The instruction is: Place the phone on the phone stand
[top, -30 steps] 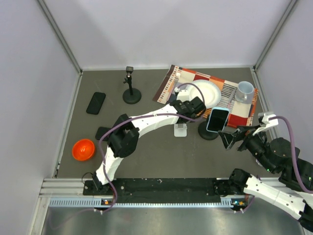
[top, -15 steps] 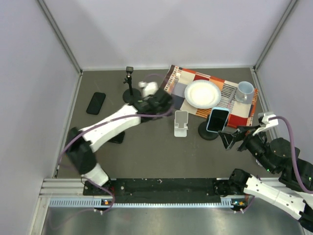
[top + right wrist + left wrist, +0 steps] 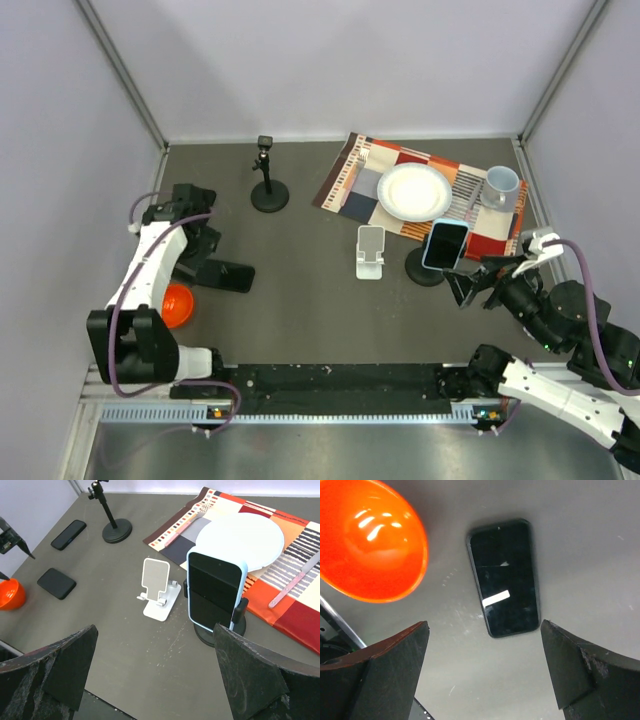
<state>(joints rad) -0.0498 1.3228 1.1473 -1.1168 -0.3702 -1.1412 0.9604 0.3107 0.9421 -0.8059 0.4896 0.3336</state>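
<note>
- At the far left of the counter (image 3: 300,320), my left jaws hang spread and empty just above the phone (image 3: 504,577). It lies flat, and my fingers are set to close across its width.
- The bowl (image 3: 370,540) sits just beside the phone, so I judge a straight drop is safest.
- Mid-counter, the stand (image 3: 370,252) is bare, its lip toward my bases, well apart from the phone.
- Just right of the stand, a blue phone (image 3: 445,245) is propped on a round black holder; I judge it isn't mine to move.
- At the near right, my right jaws are spread wide with nothing in them, held back, probably to leave the stand clear.
</note>
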